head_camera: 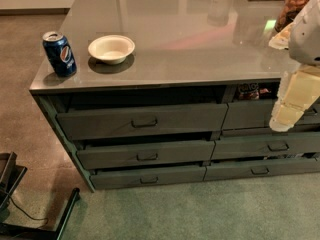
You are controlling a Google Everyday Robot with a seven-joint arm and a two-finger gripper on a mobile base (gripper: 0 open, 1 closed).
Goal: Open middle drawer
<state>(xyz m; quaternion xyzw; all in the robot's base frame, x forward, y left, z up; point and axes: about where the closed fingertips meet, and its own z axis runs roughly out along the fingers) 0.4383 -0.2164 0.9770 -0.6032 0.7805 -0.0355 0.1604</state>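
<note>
Three wide drawer fronts are seen stacked on the near face of the table [175, 79], above green carpet [200, 209]. The slim bottom drawer [170, 175] is set lowest. The middle drawer [110, 155] is found just above it, a loop handle [147, 157] at its centre, and is judged at most slightly ajar. The tall top drawer [100, 121] is set above. The end effector [286, 115] is held at the right edge, well apart from that handle; it is wide open. Reach, grasp and pull are judged still to be done. Farther back, a Pepsi can [59, 53] and a bowl [111, 48] are carried on the table.
</note>
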